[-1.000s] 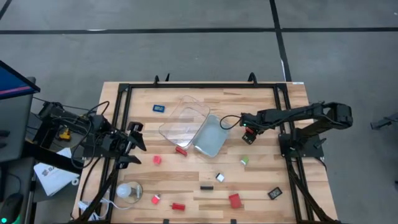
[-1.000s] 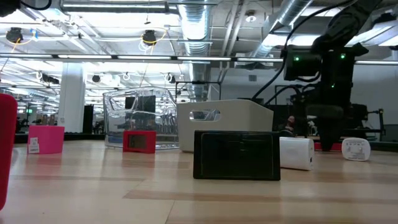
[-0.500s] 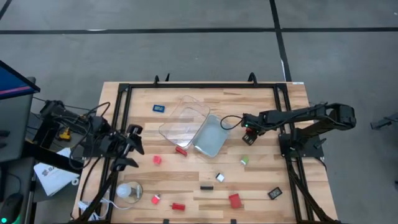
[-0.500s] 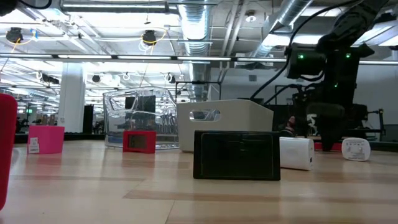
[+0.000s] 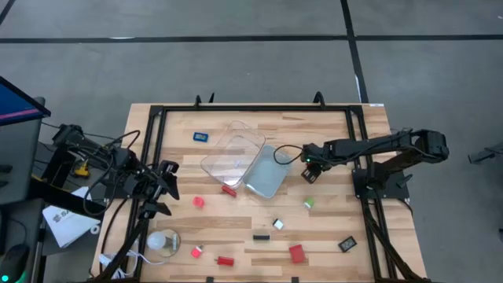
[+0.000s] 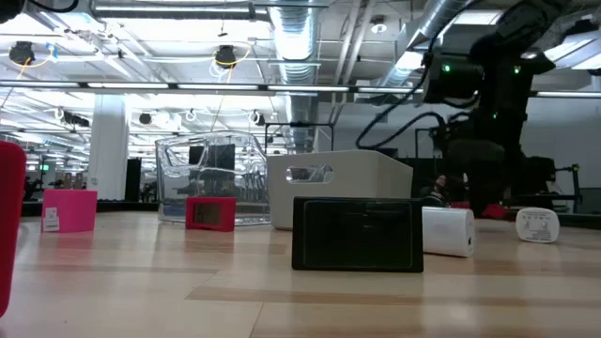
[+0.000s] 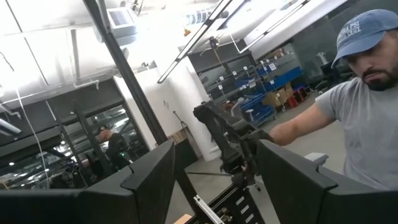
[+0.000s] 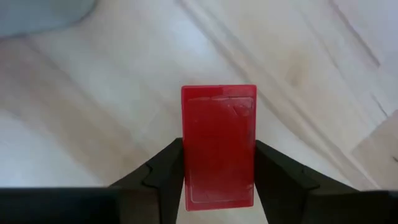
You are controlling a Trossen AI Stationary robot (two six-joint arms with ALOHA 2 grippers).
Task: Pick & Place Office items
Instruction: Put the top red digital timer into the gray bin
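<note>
My right gripper [image 5: 309, 174] [image 8: 219, 155] points down beside the right-hand grey tray [image 5: 263, 173] and is shut on a small red block [image 8: 219, 124]. My left gripper [image 5: 166, 188] [image 7: 214, 186] waits open over the table's left edge, tipped up toward the room, touching nothing. Other office items lie flat on the wood: a blue piece [image 5: 201, 137], red pieces [image 5: 229, 189] [image 5: 199, 201] [image 5: 296, 253], a green one [image 5: 309, 203] and black ones [image 5: 261, 236] [image 5: 346, 244]. My right gripper pinches the red block by its two long sides [image 8: 186, 168] between its two fingers, near one end. The fingers come from above and lie along the block. The block's free end points down at the table, a little above the wood.
A second, clear tray [image 5: 232, 148] leans beside the first at mid-table. A round whitish object with a cord [image 5: 163, 241] sits at the near left. Black frame rails [image 5: 153, 157] [image 5: 357, 149] run along both sides. A person shows beyond the table [image 7: 367, 124].
My right gripper has shut on the red block, then risen a little and shifted slightly toward the trays, taking the block with it. My left gripper has swung a little toward the table's near edge, staying open.
</note>
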